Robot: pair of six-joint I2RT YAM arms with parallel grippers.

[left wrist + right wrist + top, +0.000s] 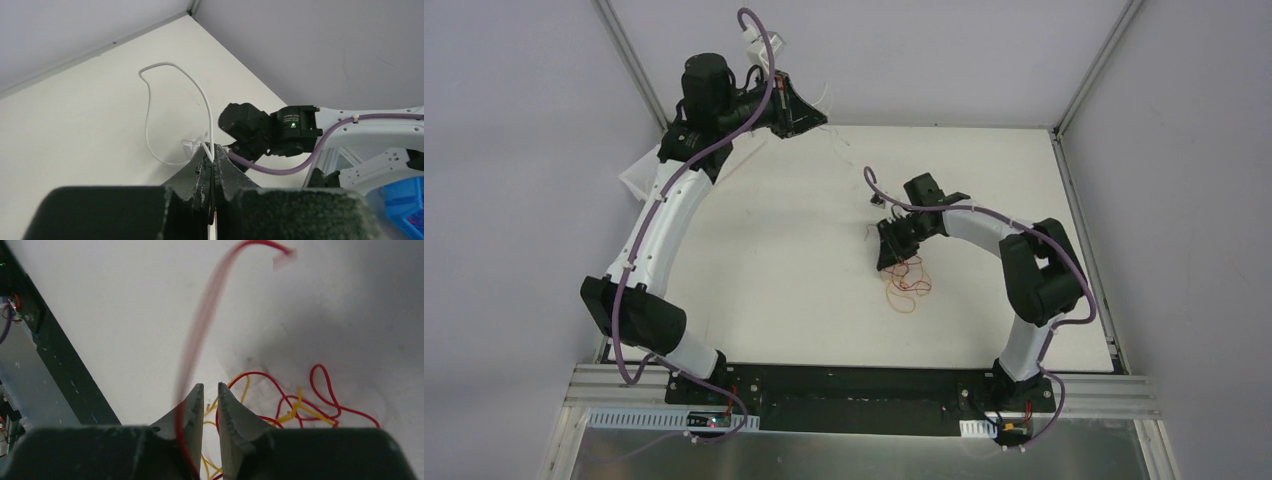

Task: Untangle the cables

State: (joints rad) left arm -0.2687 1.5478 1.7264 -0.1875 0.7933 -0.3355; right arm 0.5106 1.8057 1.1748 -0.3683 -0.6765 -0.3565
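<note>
Left arm posture: reaches up over the back of the table (774, 250), left of centre, well apart from the tangle. This is probably to keep 1 strand clear of the rest.
Left gripper (212, 157): clenched, jaws pressed together with no gap showing, pinching the white wire (148, 115) at the fingertips.
White wire: rises from the fingertips in 1 tall loop, bends over and drops back toward the table surface. Its far end is too fine to trace.
Right arm posture: folded inward so the gripper hangs directly over the tangle, placed for a pick from above.
Right gripper (210, 390): released, jaws a narrow slit apart, with yellow wire visible through the gap.
Red strand (200, 325): arcs up past the camera, blurred, and lies across the face of the left finger (192, 415). The right wrist view does not show whether it is caught lower down.
Cables (907, 288): red, orange and yellow loops lying on the table right of centre, just below the right gripper, interlaced and not yet separated.
Judgement: the step in hand is selecting 1 strand from the tangle, and the narrow opening suits hair-thin wire.
</note>
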